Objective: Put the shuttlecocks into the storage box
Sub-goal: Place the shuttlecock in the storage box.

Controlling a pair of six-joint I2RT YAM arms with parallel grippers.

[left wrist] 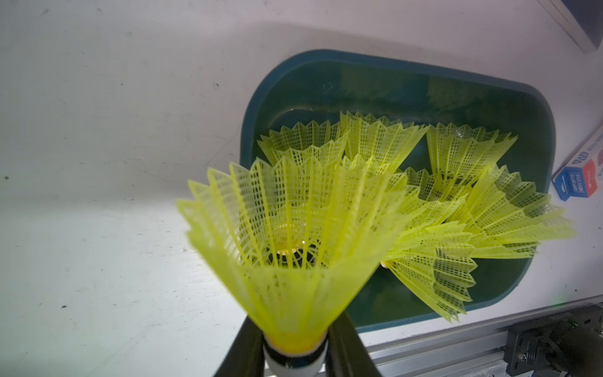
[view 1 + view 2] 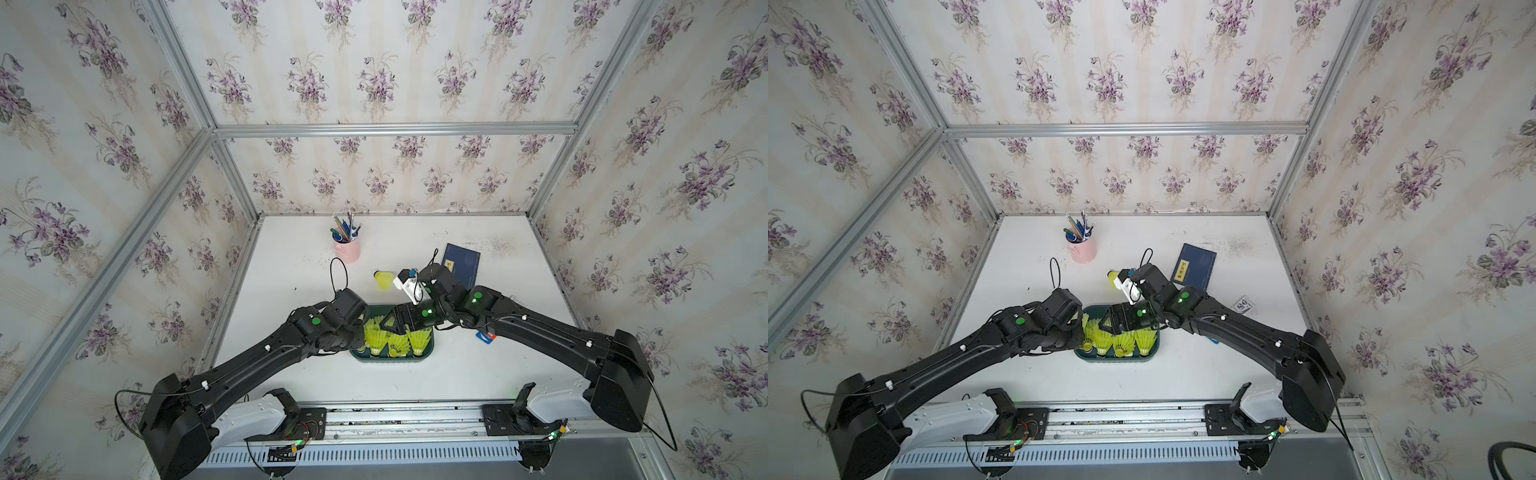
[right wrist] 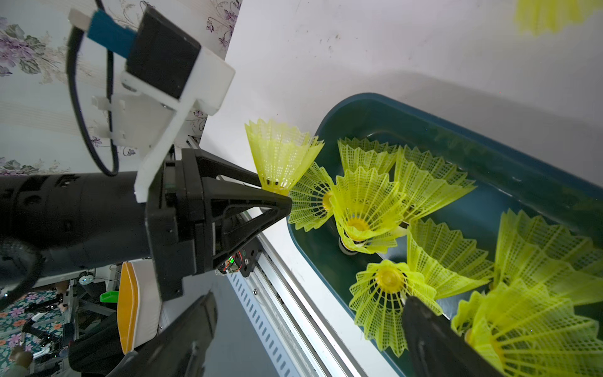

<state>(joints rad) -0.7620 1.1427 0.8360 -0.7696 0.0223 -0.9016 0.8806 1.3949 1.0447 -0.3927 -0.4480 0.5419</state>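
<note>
Shuttlecocks [image 2: 398,345] crowd the storage box [image 2: 390,361] in both top views; the box sits on the white surface [image 2: 457,382] toward 6 o'clock of its middle. My left arm [image 2: 257,355] stretches to it from 8 o'clock and my right arm [image 2: 540,328] from 4 o'clock, their wrists close together over it. One lone shuttlecock [image 2: 384,279] lies on its side outside, at 12 o'clock of the box. A pink cup [image 2: 347,250] of pens [image 2: 345,228] stands at 11 o'clock, a navy book [image 2: 463,264] lies at 1 o'clock, and a small blue and red packet [image 2: 486,337] shows at 3 o'clock, partly under my right arm.

Through my left wrist camera, my left fingers [image 1: 293,339] are closed on the white tip of a held shuttlecock [image 1: 293,235], its skirt fanning out beyond them. Past it the box holds several more, leaning against one another, and the packet [image 1: 576,186] lies just beside the box's rim.

Through my right wrist camera, my right fingers [image 3: 310,297] stand wide apart and grip nothing: one finger hangs over the shuttlecocks inside the box, the other is a dark blur off to the side of its rim. From here the held shuttlecock [image 3: 280,156] sits in my left fingers [image 3: 281,197] at the box's 9 o'clock end; whether it is above the rim or just outside it I cannot tell.
</note>
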